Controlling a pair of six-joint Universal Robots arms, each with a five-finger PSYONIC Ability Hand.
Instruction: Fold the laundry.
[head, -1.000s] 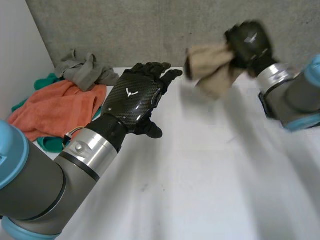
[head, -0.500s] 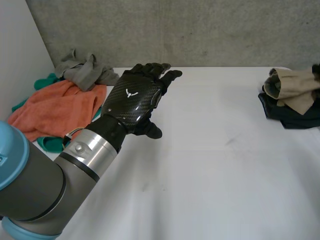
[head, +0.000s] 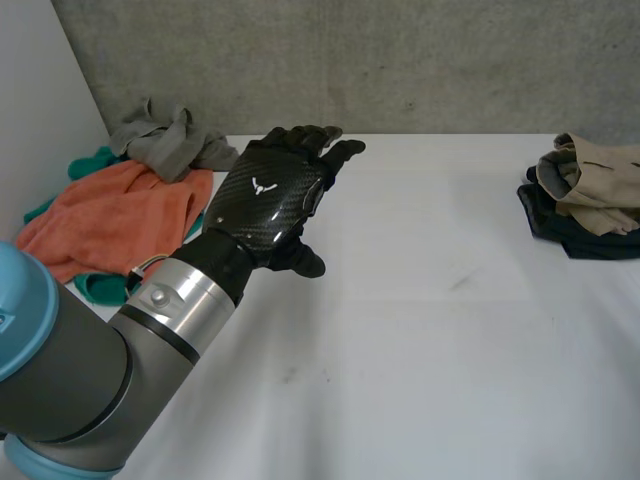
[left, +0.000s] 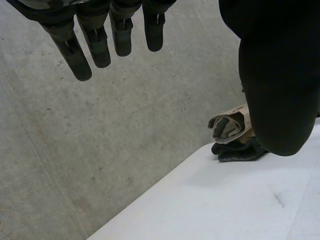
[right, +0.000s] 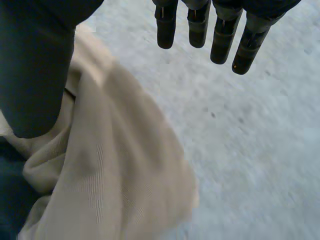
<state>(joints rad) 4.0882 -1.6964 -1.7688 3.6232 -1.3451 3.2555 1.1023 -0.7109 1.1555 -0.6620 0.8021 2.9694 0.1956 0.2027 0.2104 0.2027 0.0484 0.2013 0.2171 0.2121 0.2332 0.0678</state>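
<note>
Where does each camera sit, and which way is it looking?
Head view: between and behind the arms, looking down at the white table; shows the left arm and open left hand.
Left wrist view: on that wrist, looking along the left hand at the concrete wall.
Right wrist view: on that wrist, looking down at the beige cloth; shows the open right hand.
Shared: all three show the beige cloth.

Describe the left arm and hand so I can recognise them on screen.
The left hand is black with a glossy carbon-fibre weave back and a small white logo. A silver wrist collar joins it to a grey arm with light-blue caps.
</note>
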